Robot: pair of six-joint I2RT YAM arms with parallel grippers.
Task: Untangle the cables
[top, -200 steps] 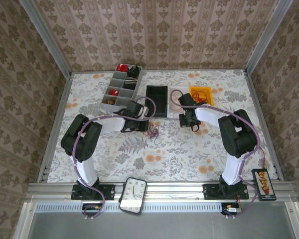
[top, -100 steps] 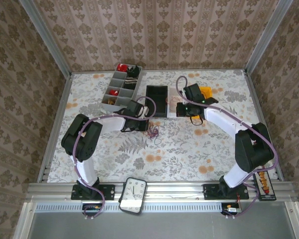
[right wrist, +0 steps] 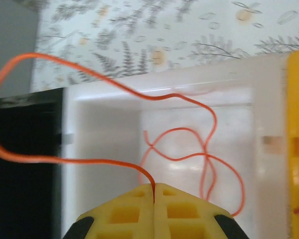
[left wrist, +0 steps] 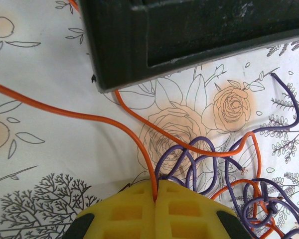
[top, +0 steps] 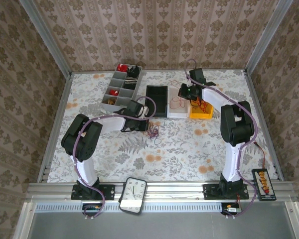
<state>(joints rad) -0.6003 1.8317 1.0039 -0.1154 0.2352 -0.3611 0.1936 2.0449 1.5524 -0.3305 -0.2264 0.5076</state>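
cables (left wrist: 261, 206) lie in a purple and orange tangle on the table, just beside the black tray (left wrist: 189, 30). my left gripper (left wrist: 156, 195) is pinched tight on one orange strand (left wrist: 97, 118). my right gripper (right wrist: 154, 191) is clamped on another orange wire (right wrist: 65, 161) looping over the white tray (right wrist: 99, 129).

A robot lab cell dressed as a room; wallpapered panels (top: 159, 35) in metal posts (top: 45, 37) close the desk (top: 189, 149) on three sides; two arms (top: 84, 144) bolted to a rail (top: 179, 188) at the desk's near edge; a clock (top: 133, 195) on that rail; a divided tray (top: 109, 87) at the desk's far side.
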